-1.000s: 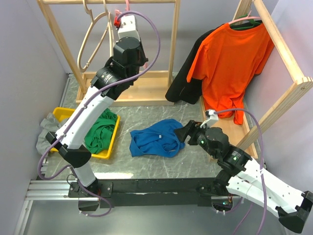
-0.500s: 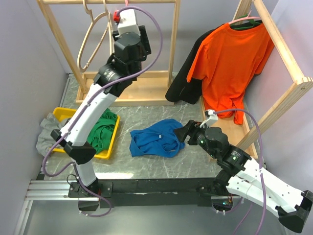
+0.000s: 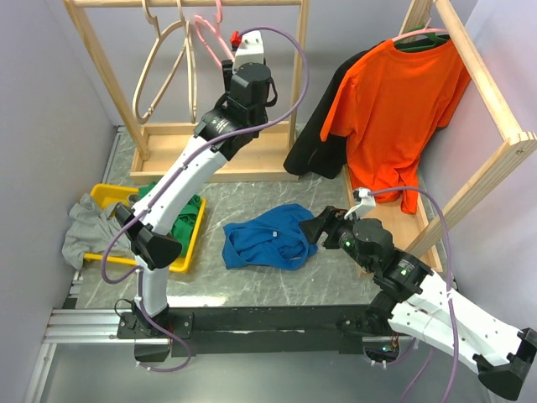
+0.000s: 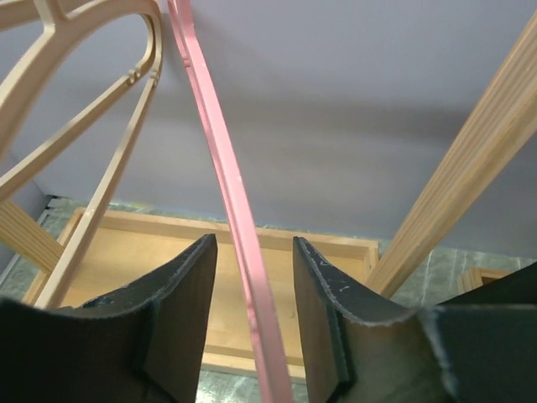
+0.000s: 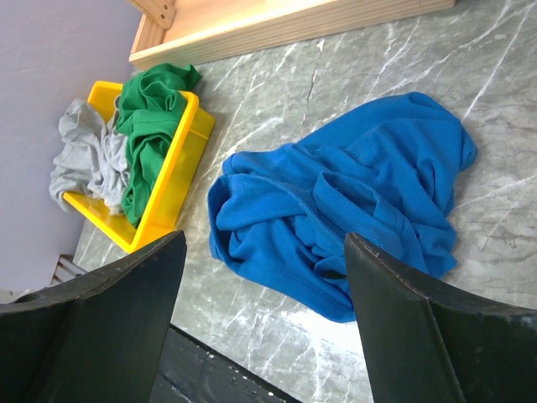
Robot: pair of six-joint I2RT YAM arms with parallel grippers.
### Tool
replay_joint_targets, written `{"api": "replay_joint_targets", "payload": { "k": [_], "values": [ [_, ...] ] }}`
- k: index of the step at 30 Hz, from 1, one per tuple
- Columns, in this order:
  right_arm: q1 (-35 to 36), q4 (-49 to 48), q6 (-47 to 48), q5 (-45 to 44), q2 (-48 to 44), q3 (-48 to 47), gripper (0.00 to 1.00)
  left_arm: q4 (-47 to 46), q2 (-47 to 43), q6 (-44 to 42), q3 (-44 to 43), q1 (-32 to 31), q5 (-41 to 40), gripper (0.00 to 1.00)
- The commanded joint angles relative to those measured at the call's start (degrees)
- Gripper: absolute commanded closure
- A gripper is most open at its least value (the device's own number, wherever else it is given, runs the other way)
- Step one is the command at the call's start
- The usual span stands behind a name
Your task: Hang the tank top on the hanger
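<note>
The blue tank top (image 3: 268, 237) lies crumpled on the marble table in the top view and spreads across the right wrist view (image 5: 336, 210). My right gripper (image 3: 323, 227) hovers at its right edge, open (image 5: 264, 239), with nothing between the fingers. The pink hanger (image 3: 205, 38) hangs from the back rack's top rail. My left gripper (image 3: 228, 60) is raised beside it. In the left wrist view a pink hanger arm (image 4: 226, 168) runs between the jaws of the left gripper (image 4: 253, 243), which is open with a gap on each side.
Pale wooden hangers (image 3: 164, 67) hang left of the pink one on the back wooden rack (image 3: 252, 138). A yellow bin (image 3: 191, 243) with a green garment (image 3: 172, 222) and a grey cloth (image 3: 80, 227) sit at the left. An orange t-shirt (image 3: 394, 101) hangs on the right rack (image 3: 495, 109).
My left arm has swung right along the back rail and its jaws have parted around the pink hanger's arm. The right arm and the tank top have not moved.
</note>
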State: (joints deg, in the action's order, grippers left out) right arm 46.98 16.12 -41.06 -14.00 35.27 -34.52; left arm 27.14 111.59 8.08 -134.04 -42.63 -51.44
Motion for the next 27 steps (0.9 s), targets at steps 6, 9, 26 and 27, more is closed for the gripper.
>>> {"api": "replay_joint_targets", "payload": {
  "k": [6, 9, 26, 27],
  "values": [
    [0.0, -0.9, -0.2, -1.1, -0.9, -0.4, 0.16, -4.0, -2.6, -2.4, -0.3, -1.3, -2.3, 0.74],
    [0.0, -0.7, -0.2, -1.2, -0.9, -0.5, 0.16, -5.5, -3.0, -3.8, -0.5, -2.1, -3.1, 0.82],
    [0.0, -1.3, -0.2, -1.3, -0.5, -0.5, 0.16, -9.1, -11.5, -4.6, 2.7, -7.2, -2.5, 0.98],
    [0.0, -1.3, -0.2, -1.0, -0.5, -0.4, 0.16, -8.5, -12.3, -3.7, 3.5, -7.4, -2.3, 0.98]
  ]
}}
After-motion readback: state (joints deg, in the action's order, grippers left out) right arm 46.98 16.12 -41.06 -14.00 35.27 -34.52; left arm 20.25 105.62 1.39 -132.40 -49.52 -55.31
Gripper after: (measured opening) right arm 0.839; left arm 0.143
